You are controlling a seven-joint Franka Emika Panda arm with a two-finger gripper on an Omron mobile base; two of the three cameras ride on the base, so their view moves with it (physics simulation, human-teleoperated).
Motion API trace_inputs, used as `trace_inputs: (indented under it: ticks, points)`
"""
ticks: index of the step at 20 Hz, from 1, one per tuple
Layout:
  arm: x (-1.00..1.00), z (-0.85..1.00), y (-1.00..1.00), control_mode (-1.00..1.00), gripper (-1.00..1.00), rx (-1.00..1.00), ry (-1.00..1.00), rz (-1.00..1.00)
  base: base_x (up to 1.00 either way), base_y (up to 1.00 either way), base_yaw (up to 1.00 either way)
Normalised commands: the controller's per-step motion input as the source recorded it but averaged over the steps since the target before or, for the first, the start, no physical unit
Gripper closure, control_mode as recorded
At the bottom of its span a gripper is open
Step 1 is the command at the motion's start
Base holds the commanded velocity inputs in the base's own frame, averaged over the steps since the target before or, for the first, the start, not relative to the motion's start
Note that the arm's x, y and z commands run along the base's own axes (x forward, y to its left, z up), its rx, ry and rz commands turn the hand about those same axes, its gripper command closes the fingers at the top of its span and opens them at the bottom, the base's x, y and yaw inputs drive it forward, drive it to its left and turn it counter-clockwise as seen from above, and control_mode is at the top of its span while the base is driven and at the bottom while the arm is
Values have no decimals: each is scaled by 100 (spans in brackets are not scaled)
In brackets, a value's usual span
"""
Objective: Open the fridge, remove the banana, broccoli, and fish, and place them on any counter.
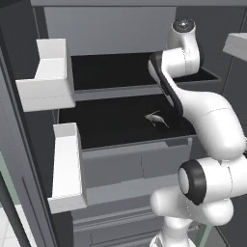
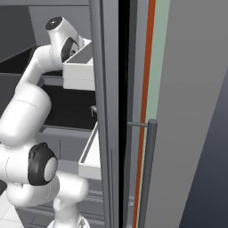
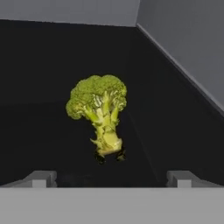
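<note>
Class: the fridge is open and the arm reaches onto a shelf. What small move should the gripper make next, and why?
Probably ease forward toward the broccoli. The gripper is open, the floret stands centred ahead between its fingertips on the dark shelf, not yet between them, so closing now would likely grasp nothing.

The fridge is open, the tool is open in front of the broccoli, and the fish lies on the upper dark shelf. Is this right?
Not quite. The fish lies on the lower dark shelf of the fridge, as the left base view shows. The rest holds: the open tool faces the broccoli.
</note>
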Motion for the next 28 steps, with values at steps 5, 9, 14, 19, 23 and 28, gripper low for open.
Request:
trace_inputs:
  ticks: [5, 9, 14, 19, 23, 28]
  points:
    - [27, -26, -5, -100, -100, 8, 0, -1, 0, 0, 0]
    - [56, -12, 0, -100, -100, 0, 0, 0, 0, 0, 0]
    - [62, -1, 0, -100, -100, -1, 0, 0, 0, 0, 0]
    - [34, 0, 0, -100, -100, -1, 0, 0, 0, 0, 0]
    - [0, -16, 7, -100, 100, 0, 0, 0, 0, 0, 0]
    - [-38, -36, 9, -100, 100, 0, 0, 0, 0, 0, 0]
